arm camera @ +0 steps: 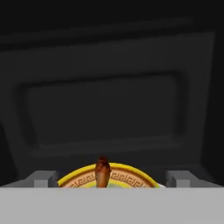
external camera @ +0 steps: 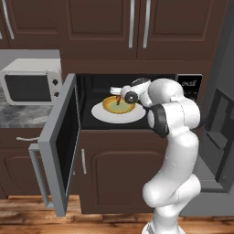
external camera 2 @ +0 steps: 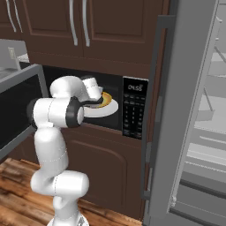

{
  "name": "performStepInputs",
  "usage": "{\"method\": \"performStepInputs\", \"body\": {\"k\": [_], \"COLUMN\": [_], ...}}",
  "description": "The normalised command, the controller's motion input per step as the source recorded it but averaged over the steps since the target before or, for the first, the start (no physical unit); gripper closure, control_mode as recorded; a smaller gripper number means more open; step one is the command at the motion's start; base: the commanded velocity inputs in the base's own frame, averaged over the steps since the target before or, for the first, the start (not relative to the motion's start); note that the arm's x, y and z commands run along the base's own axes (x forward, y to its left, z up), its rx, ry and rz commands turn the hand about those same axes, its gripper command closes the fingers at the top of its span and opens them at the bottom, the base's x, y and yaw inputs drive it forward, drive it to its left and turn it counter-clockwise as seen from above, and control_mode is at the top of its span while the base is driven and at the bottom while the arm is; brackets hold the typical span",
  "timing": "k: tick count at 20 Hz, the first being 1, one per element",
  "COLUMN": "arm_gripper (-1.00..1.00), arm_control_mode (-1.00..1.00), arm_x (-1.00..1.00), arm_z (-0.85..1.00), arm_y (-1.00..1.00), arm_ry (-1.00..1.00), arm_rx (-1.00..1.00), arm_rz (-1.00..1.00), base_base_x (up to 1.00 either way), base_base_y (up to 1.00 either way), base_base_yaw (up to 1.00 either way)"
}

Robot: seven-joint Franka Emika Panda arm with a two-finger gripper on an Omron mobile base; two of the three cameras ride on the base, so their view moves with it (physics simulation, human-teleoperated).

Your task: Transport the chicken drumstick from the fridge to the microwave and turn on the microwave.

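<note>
Toaster oven [external camera: 31, 81], white with knobs, on the grey counter [external camera: 23, 115] at far left. Microwave [external camera: 137, 91] next, black, its door [external camera: 59, 141] swung wide open toward the left. White turntable plate [external camera: 103, 114] inside, a yellow-rimmed patterned plate [external camera: 112, 106] on it. Gripper [external camera: 118, 91] reaches into the cavity just above that plate; hand view shows the fingertips [arm camera: 41, 178] spread wide apart at either side, the drumstick between them. Chicken drumstick [arm camera: 103, 172] lies on the yellow plate [arm camera: 127, 175], clear of both fingers. Keypad with display [external camera 2: 133, 108] right of the cavity. Fridge [external camera 2: 194, 114] at far right, door open, pale shelves visible
</note>
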Motion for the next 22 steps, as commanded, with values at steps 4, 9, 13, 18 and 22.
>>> {"method": "performStepInputs", "body": {"k": [4,9,13,18,22], "arm_gripper": [-1.00,-1.00,-1.00,-1.00,-1.00], "arm_control_mode": [-1.00,-1.00,-1.00,-1.00,-1.00], "arm_x": [-1.00,-1.00,-1.00,-1.00,-0.99], "arm_z": [0.02,0.16,0.38,0.47,0.94], "arm_y": [0.03,0.10,0.08,0.16,0.29], "arm_ry": [-0.07,-0.05,0.00,0.00,-0.03], "arm_rx": [0.05,0.10,0.16,0.15,0.03], "arm_rz": [0.03,0.01,0.00,0.00,-0.02], "base_base_x": [0.00,0.00,0.00,0.00,0.00], "base_base_y": [0.00,0.00,0.00,0.00,0.00], "base_base_yaw": [0.00,0.00,0.00,0.00,0.00]}}
